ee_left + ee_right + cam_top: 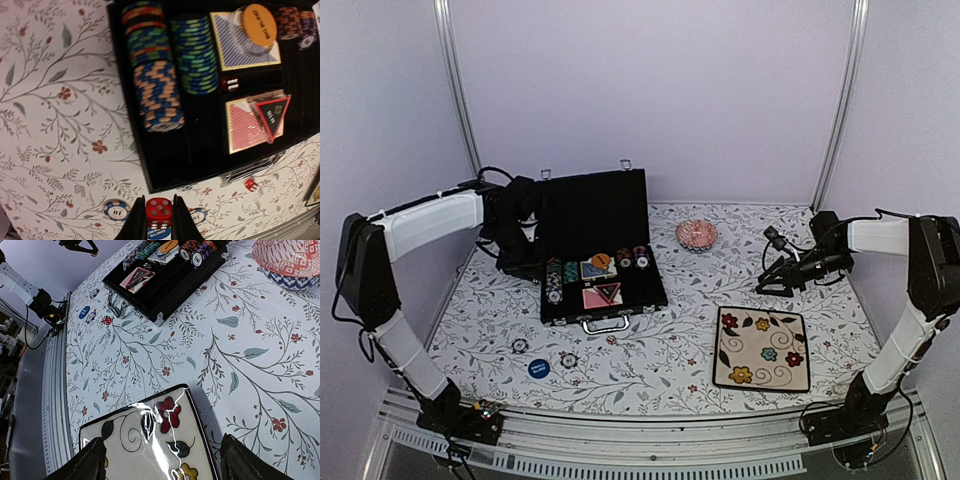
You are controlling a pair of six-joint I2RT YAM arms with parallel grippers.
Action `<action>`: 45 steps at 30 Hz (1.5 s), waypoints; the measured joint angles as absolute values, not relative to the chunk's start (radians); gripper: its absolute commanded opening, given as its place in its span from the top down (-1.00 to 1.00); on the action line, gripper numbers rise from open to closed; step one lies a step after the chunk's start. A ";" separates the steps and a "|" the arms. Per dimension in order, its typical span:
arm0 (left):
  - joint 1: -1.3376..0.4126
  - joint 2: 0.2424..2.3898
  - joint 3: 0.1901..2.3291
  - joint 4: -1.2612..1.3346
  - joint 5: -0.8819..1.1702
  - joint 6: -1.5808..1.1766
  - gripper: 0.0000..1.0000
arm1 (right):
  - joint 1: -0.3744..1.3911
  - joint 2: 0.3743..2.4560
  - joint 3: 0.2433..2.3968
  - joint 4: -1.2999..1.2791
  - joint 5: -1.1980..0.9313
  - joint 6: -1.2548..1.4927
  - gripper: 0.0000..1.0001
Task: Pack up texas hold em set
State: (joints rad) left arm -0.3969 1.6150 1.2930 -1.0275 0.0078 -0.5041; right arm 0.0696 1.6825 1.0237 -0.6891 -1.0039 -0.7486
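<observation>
The black case [620, 205] lies open mid-table with its silver handle [605, 323] toward me. It holds rows of chips [150, 75], a blue card deck [227, 50] under an orange disc, a red deck [245, 125] and dice [230, 84]. My left gripper [159, 212] is shut on a red die [159, 209] and hangs by the case's left side [527, 258]. On the table in front of the case lie two chips [520, 345] [568, 359], the round blue button [538, 368] and another red die [611, 340]. My right gripper [162, 460] is open and empty over the plate's corner.
A cream square plate with flowers [761, 348] lies at the front right, under my right gripper [782, 280]. A small pink patterned bowl [697, 234] stands behind it, right of the case. The upright lid stands at the back. Walls close in on three sides.
</observation>
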 measured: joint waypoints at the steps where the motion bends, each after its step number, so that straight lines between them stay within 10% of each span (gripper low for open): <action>1: -0.420 1.653 1.339 -1.016 0.015 -0.502 0.78 | 0.071 1.682 1.024 -0.690 -1.004 -0.749 -0.58; 19: -0.543 2.222 1.821 -0.878 0.060 -0.478 0.80 | 0.072 1.682 1.024 -0.692 -1.004 -0.749 -0.57; 45: -0.575 2.175 1.716 -0.868 0.041 -0.479 0.75 | 0.072 1.682 1.024 -0.692 -1.004 -0.749 -0.58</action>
State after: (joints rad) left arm -0.5755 2.1754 1.7164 -0.8684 0.0406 -0.4786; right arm 0.0719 1.6825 1.0237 -0.6922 -1.0042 -0.7486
